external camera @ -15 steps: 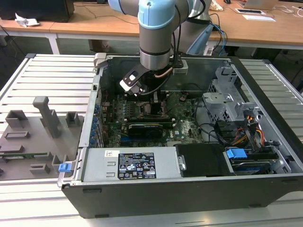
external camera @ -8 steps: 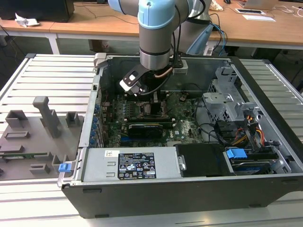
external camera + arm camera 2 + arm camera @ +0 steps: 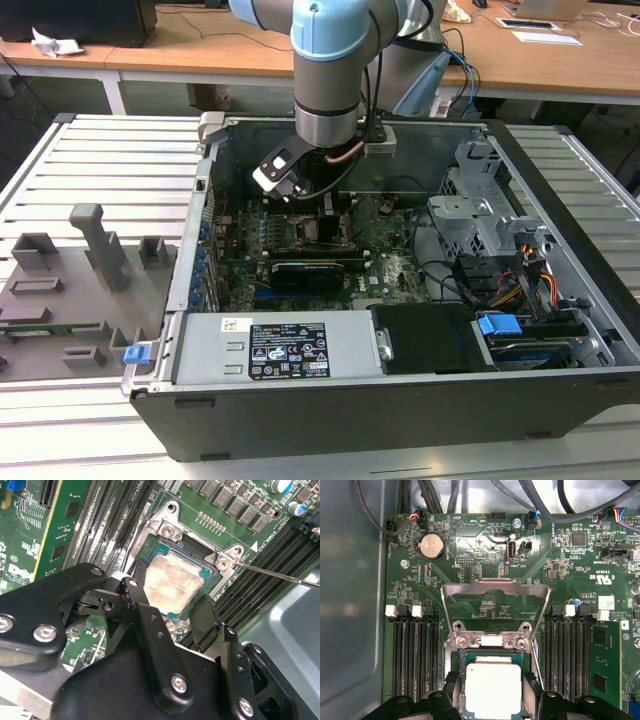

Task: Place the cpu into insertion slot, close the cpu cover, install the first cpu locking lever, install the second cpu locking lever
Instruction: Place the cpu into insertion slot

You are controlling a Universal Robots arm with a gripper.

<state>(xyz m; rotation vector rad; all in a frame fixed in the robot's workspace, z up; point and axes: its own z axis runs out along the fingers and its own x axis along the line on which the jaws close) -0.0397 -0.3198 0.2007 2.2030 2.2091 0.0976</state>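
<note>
second wrist view: notes the gripper (image 3: 172,594) low over the insertion slot (image 3: 162,530), black fingers (image 3: 206,611) apart, one on each side of the cpu (image 3: 177,577). cannot confirm contact with the chip's edges. reads a thin dark gap beside one finger in the first wrist view, so judges the fingers spread rather than clamped. finds the cpu lying flat and square inside the slot's silver rim, pale face up, green border even on the visible sides: judged seated. explains the straddling stance as fitting an edge grip, keeping the fingers off the face and off the socket contacts. records the cpu cover (image 3: 495,587) standing up on its hinge beyond the chip, board showing through its cut-out centre, not closed, leaving the slot open from above. notes a thin locking lever (image 3: 280,574) standing out past one corner of the slot, not latched. notes memory slots (image 3: 415,655) flanking the socket on both sides, clear of the fingers. exterior view: places the arm (image 3: 330,70) reaching down into the open computer case (image 3: 400,425), over the board's middle.
</note>
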